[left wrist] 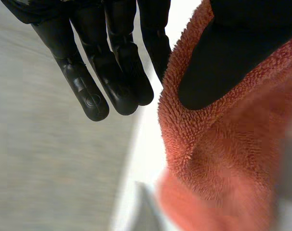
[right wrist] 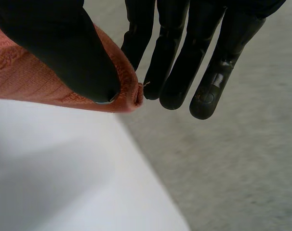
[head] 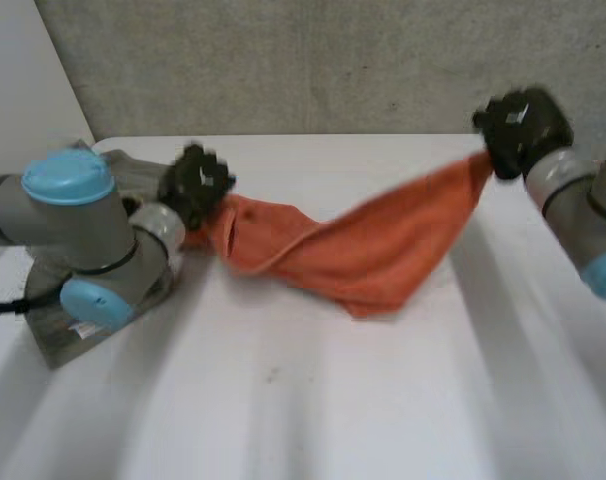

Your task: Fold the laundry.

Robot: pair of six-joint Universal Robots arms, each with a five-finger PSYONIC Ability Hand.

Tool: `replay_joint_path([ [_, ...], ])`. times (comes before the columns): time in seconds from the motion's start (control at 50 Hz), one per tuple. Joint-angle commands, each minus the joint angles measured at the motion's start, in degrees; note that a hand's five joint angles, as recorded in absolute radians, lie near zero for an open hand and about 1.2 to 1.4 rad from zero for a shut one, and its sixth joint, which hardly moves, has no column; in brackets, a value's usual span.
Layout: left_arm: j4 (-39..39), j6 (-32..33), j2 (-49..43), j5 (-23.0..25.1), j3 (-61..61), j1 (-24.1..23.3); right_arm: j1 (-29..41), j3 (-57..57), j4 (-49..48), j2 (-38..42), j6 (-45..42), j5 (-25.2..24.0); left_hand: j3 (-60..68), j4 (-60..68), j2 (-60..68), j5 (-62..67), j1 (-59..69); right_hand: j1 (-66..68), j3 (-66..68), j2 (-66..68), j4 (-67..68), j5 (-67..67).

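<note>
Two hands: both grip one orange towel (head: pixel 353 250), stretched over the white table (head: pixel 283 400).
Left hand (head: pixel 195 185): thumb pinches one towel end against the fingers.
Right hand (head: pixel 523 128): thumb clamps the opposite corner.
Towel middle: sags between the hands.

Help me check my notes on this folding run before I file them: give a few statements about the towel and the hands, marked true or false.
1. Both hands hold the orange towel. True.
2. The left hand is open, off the cloth. False: its thumb pinches one end of the towel.
3. The right hand pinches the towel's other end. True.
4. The towel lies folded in a neat square. False: it hangs unfolded, stretched between the hands, sagging toward the white table.
</note>
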Motion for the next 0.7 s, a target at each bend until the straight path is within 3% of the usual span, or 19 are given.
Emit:
replay_joint_path([
  [0.02,22.40,-15.26,9.47,-11.73,2.86,-1.84,-0.11,-13.72,-17.34,1.31,14.22,3.96,12.09,11.46,11.82,14.64,17.14,23.95,12.48,13.39,11.82,13.85],
  [0.1,27.70,-21.16,13.69,-15.53,1.63,-1.84,-0.02,-15.57,-24.12,0.87,15.63,4.05,12.09,11.46,11.82,14.64,17.14,23.95,12.48,13.39,11.82,13.85],
  [0.18,27.63,-23.63,16.42,-17.29,-1.87,-2.27,0.07,-14.61,-25.45,0.70,15.90,3.61,12.09,11.46,11.82,14.64,17.14,23.95,12.48,13.39,11.82,13.85],
  [0.3,25.69,-23.99,16.87,-18.53,-11.10,-4.73,-0.63,-8.03,-24.05,-0.62,14.93,3.53,12.09,11.46,11.82,14.64,17.14,23.95,12.48,13.39,11.82,13.85],
  [0.36,22.62,-24.60,16.61,-20.45,-16.46,-6.40,-0.98,-4.24,-17.04,-2.20,10.90,3.61,12.09,11.46,11.82,14.64,17.14,23.95,12.48,13.39,11.82,13.85],
  [0.46,15.33,-28.72,16.26,-24.50,-23.50,-8.25,-1.60,0.85,-2.97,-2.03,1.68,3.35,12.09,11.46,11.82,14.64,17.14,23.95,12.48,13.39,11.82,13.85],
  [0.54,3.76,-35.83,16.26,-27.57,-27.72,-9.39,-1.69,7.61,5.03,-0.98,-6.32,3.44,12.09,11.46,11.82,14.64,17.14,23.95,12.48,13.39,11.82,13.85],
  [0.7,-13.66,-45.07,17.31,-27.84,-30.01,-12.11,-4.32,14.48,4.34,-0.97,-9.68,3.18,12.09,11.46,11.82,14.64,17.14,23.95,12.48,13.39,11.82,13.85],
])
